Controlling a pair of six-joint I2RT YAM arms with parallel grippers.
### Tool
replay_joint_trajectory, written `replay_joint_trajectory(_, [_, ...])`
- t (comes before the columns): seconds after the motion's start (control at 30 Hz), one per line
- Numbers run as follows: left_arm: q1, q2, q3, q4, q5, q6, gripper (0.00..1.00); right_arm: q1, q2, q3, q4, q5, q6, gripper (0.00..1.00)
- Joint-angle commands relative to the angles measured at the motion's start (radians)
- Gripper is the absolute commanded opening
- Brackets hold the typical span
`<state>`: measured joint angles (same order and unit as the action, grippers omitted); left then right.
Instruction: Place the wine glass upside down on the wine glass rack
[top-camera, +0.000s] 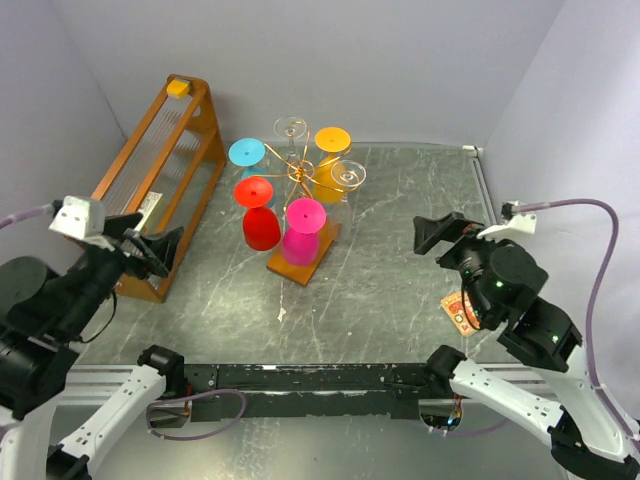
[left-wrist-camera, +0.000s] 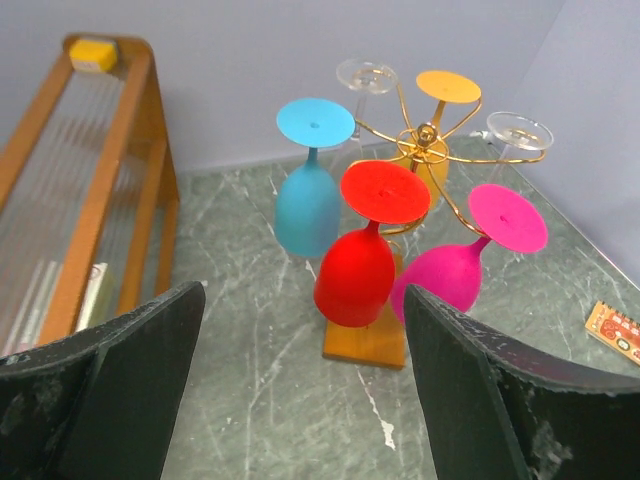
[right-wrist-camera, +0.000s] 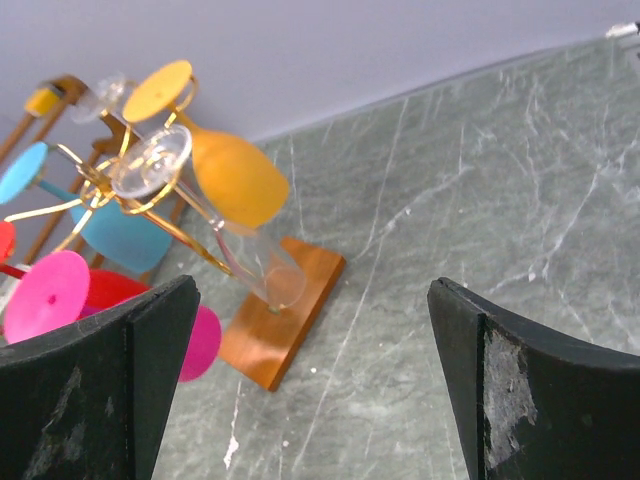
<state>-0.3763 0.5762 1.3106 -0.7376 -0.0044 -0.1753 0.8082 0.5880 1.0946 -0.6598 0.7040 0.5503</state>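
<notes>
The wine glass rack (top-camera: 296, 176) is a gold wire stand on a brown wooden base (top-camera: 303, 265) at the middle of the table. Several wine glasses hang on it upside down: red (top-camera: 259, 222), pink (top-camera: 301, 238), blue (top-camera: 247, 153), orange (top-camera: 331, 140) and two clear ones (top-camera: 347, 176). My left gripper (top-camera: 160, 250) is open and empty, left of the rack. My right gripper (top-camera: 438, 232) is open and empty, to the rack's right. The left wrist view shows the red glass (left-wrist-camera: 355, 280) and pink glass (left-wrist-camera: 450, 275) beyond open jaws (left-wrist-camera: 300, 330). In the right wrist view a clear glass (right-wrist-camera: 250, 255) hangs beyond open jaws (right-wrist-camera: 312, 300).
A tall orange-brown wooden frame with slatted rails (top-camera: 165, 170) stands along the left wall, a yellow block (top-camera: 178, 88) on its top. A small red card (top-camera: 460, 310) lies on the table near the right arm. Grey walls close the back and both sides.
</notes>
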Motion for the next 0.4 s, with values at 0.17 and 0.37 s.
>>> replay_joint_trajectory(0.17, [0.005, -0.086, 0.059, -0.115, -0.067, 0.077, 0.91, 0.003, -0.038, 0.099, 0.0, -0.001, -0.122, 1.0])
replay_joint_trajectory(0.37, [0.005, -0.103, 0.044, -0.112, -0.053, 0.058, 0.93, 0.005, -0.032, 0.115, -0.005, -0.002, -0.112, 1.0])
